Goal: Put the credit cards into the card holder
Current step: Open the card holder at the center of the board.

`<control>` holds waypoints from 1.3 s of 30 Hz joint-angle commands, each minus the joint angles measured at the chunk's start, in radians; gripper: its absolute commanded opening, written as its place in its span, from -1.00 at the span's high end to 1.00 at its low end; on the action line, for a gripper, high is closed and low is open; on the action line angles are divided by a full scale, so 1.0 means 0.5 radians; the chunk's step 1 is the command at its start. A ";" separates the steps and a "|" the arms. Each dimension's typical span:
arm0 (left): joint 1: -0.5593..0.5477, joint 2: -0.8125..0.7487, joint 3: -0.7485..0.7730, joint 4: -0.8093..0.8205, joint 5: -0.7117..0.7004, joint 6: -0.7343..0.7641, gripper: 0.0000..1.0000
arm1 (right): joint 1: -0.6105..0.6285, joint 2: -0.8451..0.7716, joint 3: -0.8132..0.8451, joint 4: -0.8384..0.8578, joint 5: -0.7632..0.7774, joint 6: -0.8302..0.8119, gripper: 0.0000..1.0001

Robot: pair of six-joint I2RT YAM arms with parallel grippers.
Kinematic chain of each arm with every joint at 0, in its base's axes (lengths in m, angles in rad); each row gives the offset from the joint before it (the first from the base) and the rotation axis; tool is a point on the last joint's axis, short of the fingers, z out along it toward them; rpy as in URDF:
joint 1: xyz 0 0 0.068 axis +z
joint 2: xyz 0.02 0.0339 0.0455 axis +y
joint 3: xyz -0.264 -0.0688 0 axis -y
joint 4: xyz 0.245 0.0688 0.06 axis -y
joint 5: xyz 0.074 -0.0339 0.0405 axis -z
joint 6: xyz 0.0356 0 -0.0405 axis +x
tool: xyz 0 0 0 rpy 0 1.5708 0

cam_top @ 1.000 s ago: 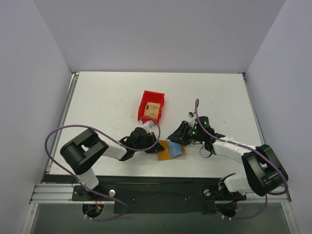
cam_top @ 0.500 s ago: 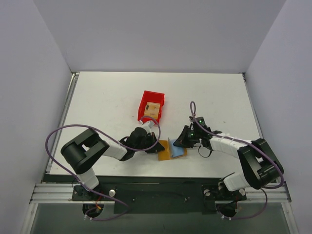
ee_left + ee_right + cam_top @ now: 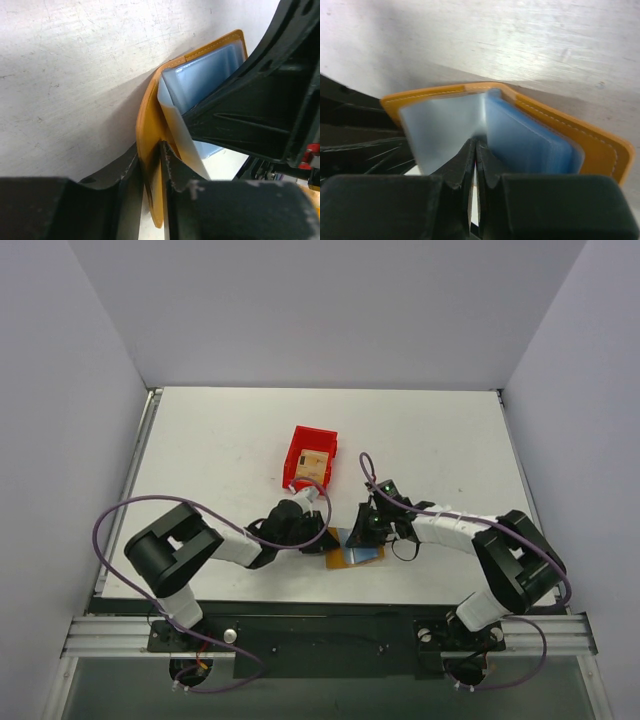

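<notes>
Step in hand: spreading the card holder [image 3: 350, 558], which lies at the table's [image 3: 220, 460] near edge between the arms; the left gripper [image 3: 150, 152] is slightly open around its orange cover [image 3: 146, 125], and the right gripper [image 3: 476, 146] is pressed together at a clear sleeve [image 3: 437, 125] inside. Next, we judge, a pocket must be held agape while one arm fetches a credit card [image 3: 316, 462] from the red bin [image 3: 314, 436]. We cannot tell whether the right one truly grips the sleeve; its view is blurred.

This is a robotics lab test cell. A scuffed white tabletop [image 3: 430, 430] is boxed in by plain pale panels [image 3: 320, 310] behind it and on both sides. An aluminium rail [image 3: 320, 640] along the tabletop's near edge carries two robot arms [image 3: 235, 548], and purple cables [image 3: 110, 530] loop above the tabletop.
</notes>
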 commanded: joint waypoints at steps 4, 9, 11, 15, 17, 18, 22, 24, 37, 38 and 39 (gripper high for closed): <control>0.007 -0.279 0.072 -0.457 -0.281 0.168 0.27 | 0.014 0.041 0.053 -0.194 0.188 -0.094 1.00; 0.004 -0.491 0.075 -0.697 -0.447 0.207 0.13 | 0.045 0.102 0.084 -0.243 0.255 -0.118 1.00; 0.001 -0.589 0.075 -0.740 -0.564 0.226 0.10 | 0.051 0.118 0.081 -0.234 0.264 -0.118 1.00; -0.039 -0.749 0.063 -0.643 -0.558 0.287 0.10 | 0.054 0.133 0.065 -0.203 0.258 -0.100 1.00; -0.088 -0.774 0.087 -0.551 -0.509 0.327 0.10 | 0.054 0.133 0.050 -0.175 0.243 -0.094 1.00; -0.109 -0.755 0.106 -0.526 -0.497 0.358 0.10 | 0.054 0.133 0.044 -0.166 0.231 -0.094 1.00; -0.281 -0.529 0.274 -0.513 -0.466 0.434 0.38 | 0.054 0.127 0.029 -0.102 0.182 -0.072 1.00; -0.315 -0.406 0.327 -0.495 -0.463 0.422 0.59 | 0.057 0.112 0.023 -0.077 0.157 -0.069 1.00; -0.327 -0.136 0.308 -0.449 -0.527 0.296 1.00 | -0.001 -0.118 -0.024 -0.102 0.102 -0.042 1.00; -0.327 -0.126 0.327 -0.479 -0.533 0.300 1.00 | -0.004 -0.149 -0.027 -0.117 0.099 -0.045 1.00; -0.327 -0.105 0.333 -0.488 -0.533 0.303 1.00 | -0.022 -0.210 -0.033 -0.123 0.099 -0.045 1.00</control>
